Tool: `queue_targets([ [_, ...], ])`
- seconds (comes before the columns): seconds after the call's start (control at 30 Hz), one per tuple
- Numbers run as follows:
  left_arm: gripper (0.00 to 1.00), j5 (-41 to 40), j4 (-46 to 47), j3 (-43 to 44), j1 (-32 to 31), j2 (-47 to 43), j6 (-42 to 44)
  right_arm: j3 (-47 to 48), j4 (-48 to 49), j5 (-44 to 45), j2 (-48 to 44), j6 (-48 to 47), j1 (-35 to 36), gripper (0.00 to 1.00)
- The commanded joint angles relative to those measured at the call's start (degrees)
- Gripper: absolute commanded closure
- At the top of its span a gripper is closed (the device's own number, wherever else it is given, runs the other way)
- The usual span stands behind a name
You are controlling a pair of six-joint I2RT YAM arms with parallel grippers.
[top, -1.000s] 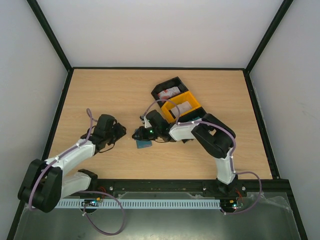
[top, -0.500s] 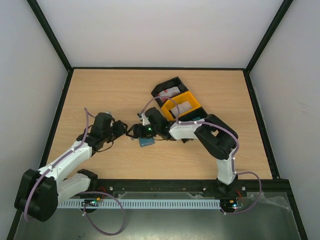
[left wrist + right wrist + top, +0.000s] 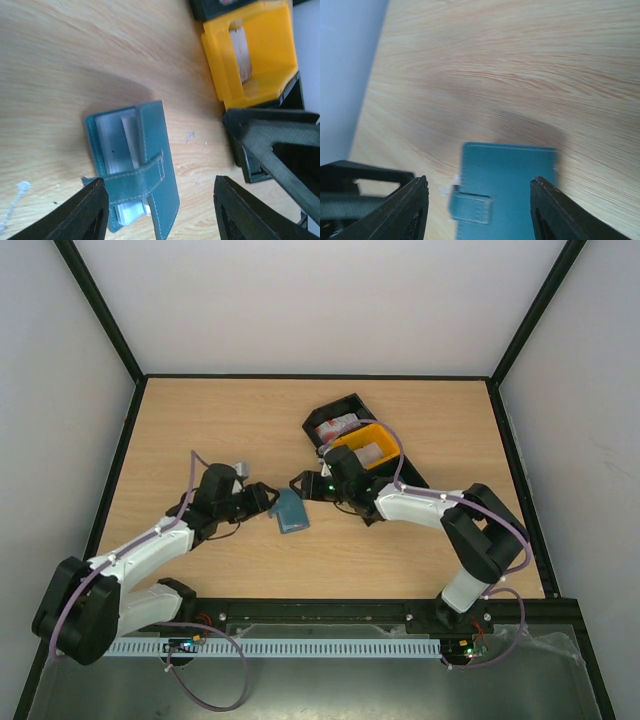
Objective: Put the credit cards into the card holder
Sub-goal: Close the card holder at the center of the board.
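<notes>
The teal card holder (image 3: 291, 511) lies on the table between the two grippers, its cover lifted a little. In the left wrist view the card holder (image 3: 150, 170) shows pale inner pockets and a strap across them. My left gripper (image 3: 263, 497) is open just left of it, fingers (image 3: 90, 212) apart over its near edge, holding nothing. My right gripper (image 3: 300, 485) is open above its far corner. From the right wrist, the card holder (image 3: 510, 185) lies closed-side up below the gripper (image 3: 477, 212). Red-and-white credit cards (image 3: 336, 426) sit in the black bin, a pale one (image 3: 371, 452) in the yellow bin.
The black bin (image 3: 330, 410) and the yellow bin (image 3: 350, 437) stand together right of centre, close behind the right arm. The yellow bin (image 3: 270, 60) is just behind the right gripper. A black frame edges the table (image 3: 200, 430).
The right gripper opened, let go of the card holder and drew back toward the bins. The left gripper moved right, up to the card holder, which now lies free on the table.
</notes>
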Motion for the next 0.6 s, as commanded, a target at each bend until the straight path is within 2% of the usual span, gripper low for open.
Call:
queue_targets([
  [0.0, 0.41, -1.4, 1.0, 3.5, -4.1, 3.3, 1.1, -0.1, -8.9, 6.0, 1.3, -5.9, 0.0, 0.46],
  [0.17, 0.43, -7.4, -2.3, 6.2, -7.5, 6.9, 1.5, 2.0, -12.0, -0.6, 5.9, -11.0, 0.1, 0.47],
  [0.33, 0.45, -12.7, -8.6, 8.9, -9.8, 12.2, 1.9, 4.0, -13.7, -3.3, 10.0, -12.6, 0.3, 0.48],
  [0.57, 0.47, -15.4, -10.6, 8.5, -11.7, 14.9, 1.3, 5.1, -15.7, -1.2, 13.4, -11.8, 0.4, 0.63],
])
